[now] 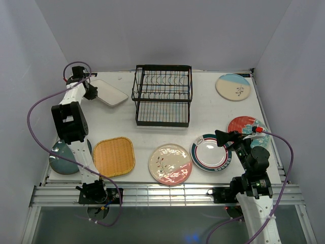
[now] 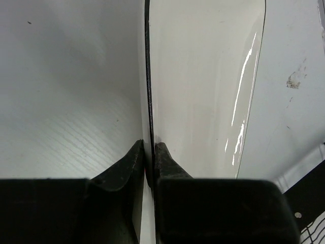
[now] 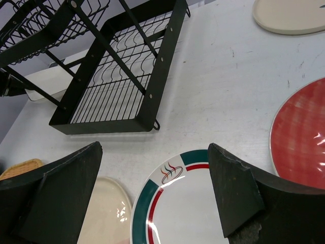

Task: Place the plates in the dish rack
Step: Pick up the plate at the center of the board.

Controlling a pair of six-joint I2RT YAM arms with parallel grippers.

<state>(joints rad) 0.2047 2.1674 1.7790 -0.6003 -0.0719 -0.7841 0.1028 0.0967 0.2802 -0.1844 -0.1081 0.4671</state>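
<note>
The black wire dish rack [image 1: 162, 94] [image 3: 122, 66] stands at the back centre with no plate in it. Left of it lies the white rounded-rectangle plate [image 1: 109, 92] [image 2: 203, 91]. My left gripper [image 1: 90, 91] [image 2: 149, 152] is shut on that plate's left rim, which runs edge-on between the fingers [image 2: 165, 160]. My right gripper [image 1: 223, 136] [image 3: 155, 147] hangs open over the far edge of the white plate with the teal-red rim [image 1: 209, 154] [image 3: 188, 203], with nothing between its fingers.
Along the front lie a dark teal plate [image 1: 60, 157], a yellow woven square plate [image 1: 114, 156] and a cream-pink floral plate [image 1: 170, 163]. A red-teal floral plate [image 1: 242, 124] [image 3: 302, 132] sits under the right arm. A cream-and-blue plate [image 1: 233, 87] lies at the back right.
</note>
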